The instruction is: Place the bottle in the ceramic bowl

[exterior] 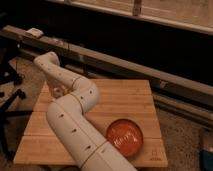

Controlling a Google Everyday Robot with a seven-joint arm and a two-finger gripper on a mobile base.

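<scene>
The ceramic bowl (124,137) is a glossy orange-red round dish on the near right part of the wooden table (127,100). My white arm rises from the bottom of the view, bends over the table's left half and turns down at its far left. The gripper (56,91) hangs there, low over the table near its left edge and well away from the bowl. The bottle is hidden; I cannot make it out under the wrist.
A long dark rail or bench (120,62) runs behind the table. A small white box (35,32) sits on its left end. Dark chair legs (10,95) stand on the floor to the left. A blue object (207,150) lies at the right edge.
</scene>
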